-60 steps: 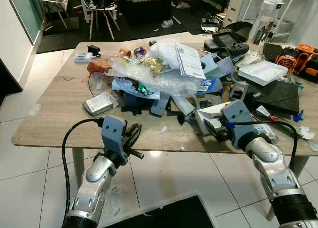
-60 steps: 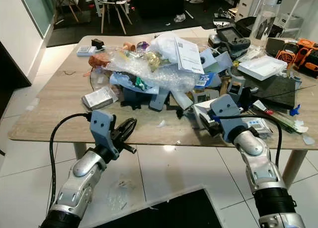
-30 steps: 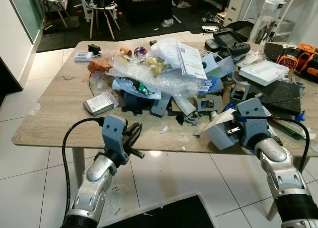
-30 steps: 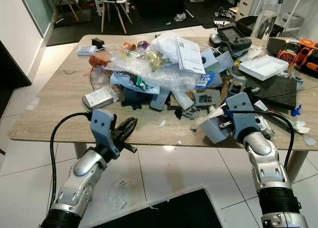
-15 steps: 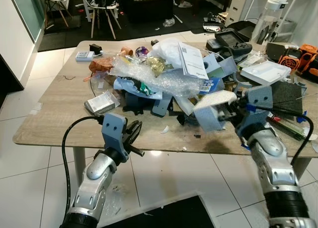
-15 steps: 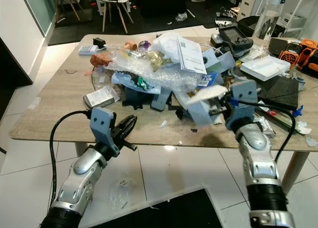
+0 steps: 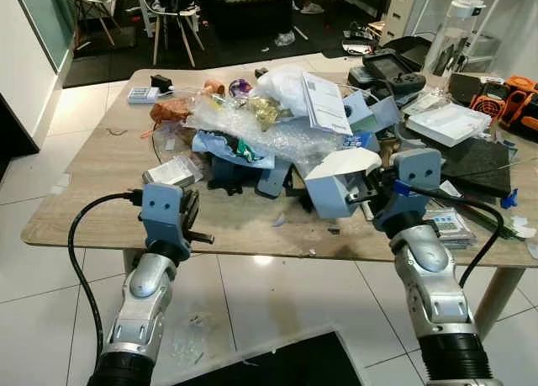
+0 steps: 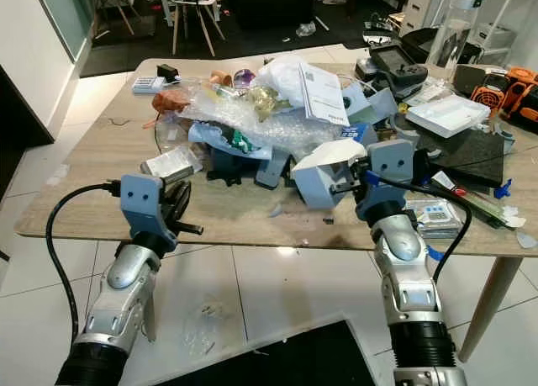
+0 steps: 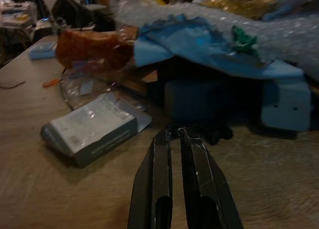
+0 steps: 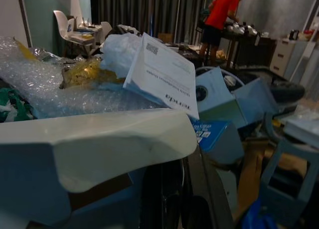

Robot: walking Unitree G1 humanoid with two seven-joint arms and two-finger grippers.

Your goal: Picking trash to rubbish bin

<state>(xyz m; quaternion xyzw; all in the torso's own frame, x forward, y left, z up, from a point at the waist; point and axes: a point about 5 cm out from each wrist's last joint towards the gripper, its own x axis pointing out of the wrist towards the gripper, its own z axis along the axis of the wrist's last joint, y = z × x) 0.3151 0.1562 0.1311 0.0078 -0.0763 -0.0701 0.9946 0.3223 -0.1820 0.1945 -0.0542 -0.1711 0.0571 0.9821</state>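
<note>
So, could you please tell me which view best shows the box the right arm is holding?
The left eye view: the whole pale blue box shows in the right gripper. The right wrist view crops it to one near edge.

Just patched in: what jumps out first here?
The heap of bubble wrap, papers and blue-grey packaging in the middle of the wooden table. In front of it, the right gripper holds an open blue-grey cardboard box with a white flap above the table's near edge. The left gripper hovers shut near a small grey packet.
</note>
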